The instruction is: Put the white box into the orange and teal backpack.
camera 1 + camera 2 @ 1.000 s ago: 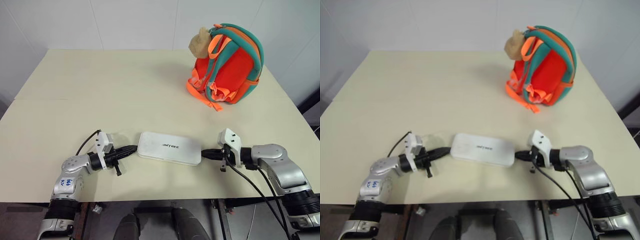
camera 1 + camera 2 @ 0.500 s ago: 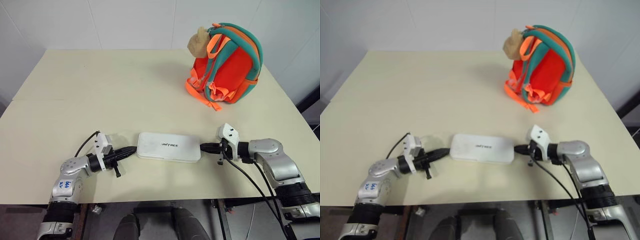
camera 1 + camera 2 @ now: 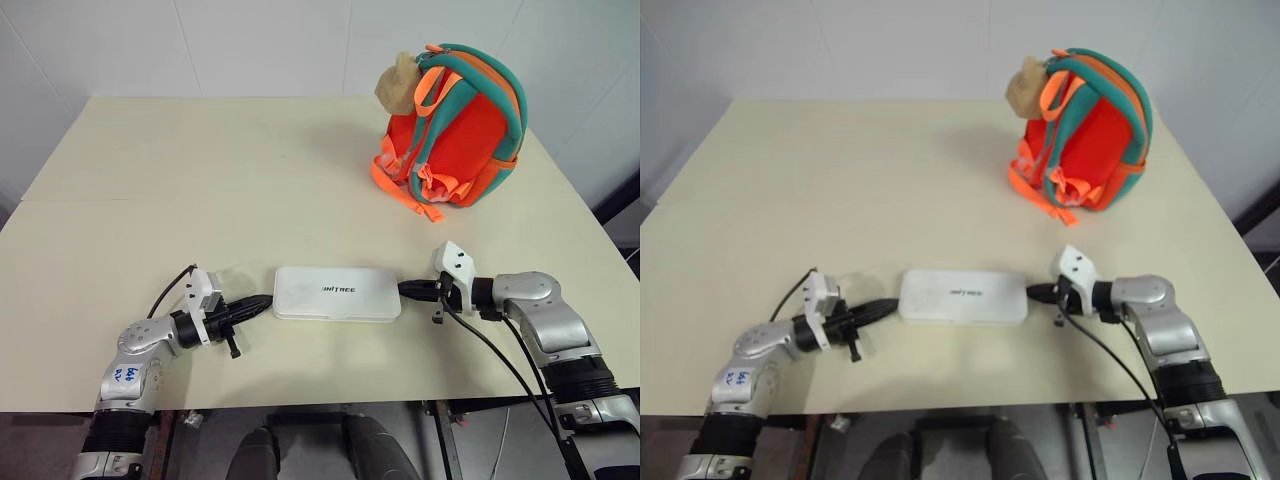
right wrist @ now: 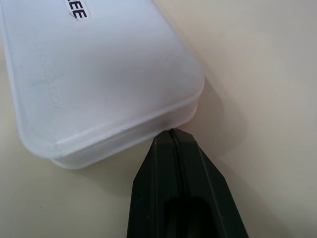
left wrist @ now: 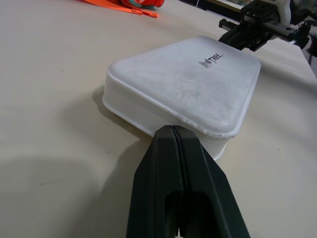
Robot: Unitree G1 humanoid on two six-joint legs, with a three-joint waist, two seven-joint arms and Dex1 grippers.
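Left wrist view shows you a stiff, smooth, likely slippery white box (image 5: 183, 87) near the desk's (image 3: 200, 180) front edge; both closed grippers, left (image 3: 262, 301) and right (image 3: 404, 290), press its short ends, so squeeze evenly.

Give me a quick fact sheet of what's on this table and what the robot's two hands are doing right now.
surface: cream table
white box: white box lies flat near the table's front edge, lettering facing up
backpack: orange and teal backpack stands upright at the far right, apart from the box
plush: tan plush ball at the backpack's top left
left gripper: left gripper shut, tip at the box's left end
right gripper: right gripper shut, tip at the box's right end
hold: box sits between the two closed tips, not lifted
task state: box not yet in the backpack
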